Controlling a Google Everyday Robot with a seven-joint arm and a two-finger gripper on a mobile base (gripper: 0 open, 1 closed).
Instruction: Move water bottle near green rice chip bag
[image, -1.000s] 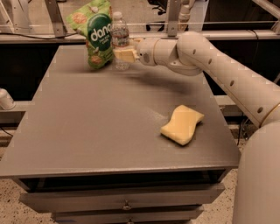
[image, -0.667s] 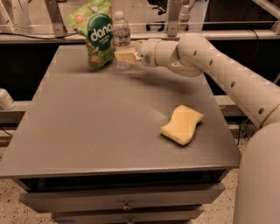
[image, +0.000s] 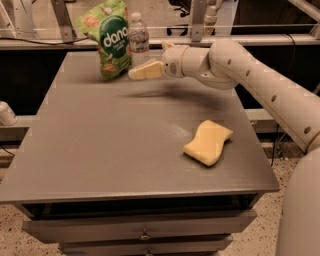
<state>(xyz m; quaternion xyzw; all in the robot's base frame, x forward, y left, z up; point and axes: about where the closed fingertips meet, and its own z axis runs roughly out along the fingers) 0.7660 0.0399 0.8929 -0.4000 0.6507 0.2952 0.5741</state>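
**Arm cosmetics**
Arm (image: 260, 80): off-white, smooth rounded shell segments, with small dark holes dotted along the casing and a tan band at the wrist. Gripper (image: 146, 70): pale cream, over the far end of the table (image: 125, 150).

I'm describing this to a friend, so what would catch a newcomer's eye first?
The bright green chip bag stands at the far edge of the table, a water bottle close beside it. The pale arm reaches in from the right, its end effector just in front of the bottle. A yellow sponge lies nearer the front.
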